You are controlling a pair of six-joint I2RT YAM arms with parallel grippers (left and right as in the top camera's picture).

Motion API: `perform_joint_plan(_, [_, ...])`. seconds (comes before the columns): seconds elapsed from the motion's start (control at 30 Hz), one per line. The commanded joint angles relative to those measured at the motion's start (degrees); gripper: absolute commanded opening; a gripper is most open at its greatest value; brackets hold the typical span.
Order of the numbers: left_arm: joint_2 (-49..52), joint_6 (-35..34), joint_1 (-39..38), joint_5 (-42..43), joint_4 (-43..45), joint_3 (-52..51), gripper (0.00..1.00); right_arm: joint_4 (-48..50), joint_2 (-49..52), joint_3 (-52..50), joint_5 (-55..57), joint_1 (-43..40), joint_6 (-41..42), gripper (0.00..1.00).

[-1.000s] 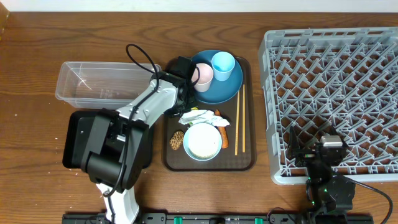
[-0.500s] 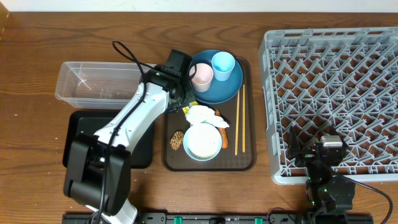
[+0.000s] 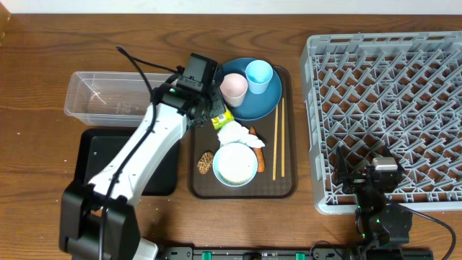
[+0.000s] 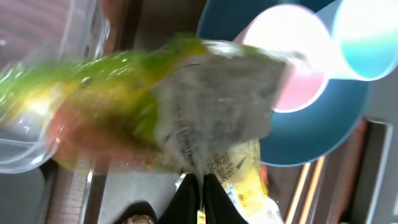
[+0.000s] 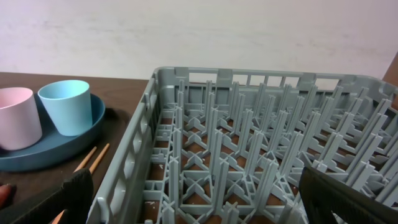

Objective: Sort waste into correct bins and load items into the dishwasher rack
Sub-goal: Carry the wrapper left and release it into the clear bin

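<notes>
Clear plastic tub (image 3: 108, 94) sits farthest left, with the black tray (image 3: 90, 144) just beside it on the robot's side, partly under the left arm. Next along, the left hand (image 4: 198, 186) is pinched tight on a yellow-green wrapper (image 4: 124, 106). From overhead the wrapper sits at the upper-left corner of the brown serving tray (image 3: 289, 184), beside the dark-blue plate (image 3: 260, 107). The wrist view is blurred, so I cannot tell whether it hangs free of the tray.

The step in hand looks to be binning this wrapper. To do it well, keep the pinch firm, carry the wrapper high enough to pass the tub's wall, and let go only well inside a rim, since so light a thing may cling to a finger or drift. Which bin suits packaging the pictures do not settle.

On the brown tray lie white paper (image 3: 232, 133), a brown lump (image 3: 206, 162), the light-blue bowl (image 3: 235, 165), a carrot-like piece (image 3: 260, 160) and chopsticks (image 3: 278, 137). The white-pink cup (image 3: 233, 87) and light-blue cup (image 3: 259, 72) stand on the plate.

Farther right stands the grey rack (image 3: 390, 108), nothing in it, with the right hand (image 5: 199, 196) spread wide at its near edge. Beneath all is a dark wooden table (image 3: 43, 43), and a pale wall (image 5: 186, 31) backs it.
</notes>
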Motion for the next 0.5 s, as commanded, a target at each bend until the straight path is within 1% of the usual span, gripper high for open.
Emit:
perform_joint_plan(0.0, [-2.67,1.99,1.51,-4.04,0.81,-0.46,0.06,-0.2,-0.2,-0.13,-0.26,-0.42,-0.48,0.99])
perform_joint_plan(0.1, [-3.72,1.64,4.33,-4.55,2.01,-0.42,0.06,-0.2,-0.2,-0.13,-0.26,-0.42,-0.48,0.99])
perform_joint_plan(0.33, [-4.07,0.92,13.81,-4.57,4.9,-0.42,0.06,-0.2,-0.2,-0.13,-0.26,-0.42,-0.48,0.99])
perform_joint_plan(0.47, [-3.91,-1.16,19.34,-4.57,6.82,-0.44,0.06,-0.2,-0.2,-0.13,-0.26,-0.42,-0.48,0.99])
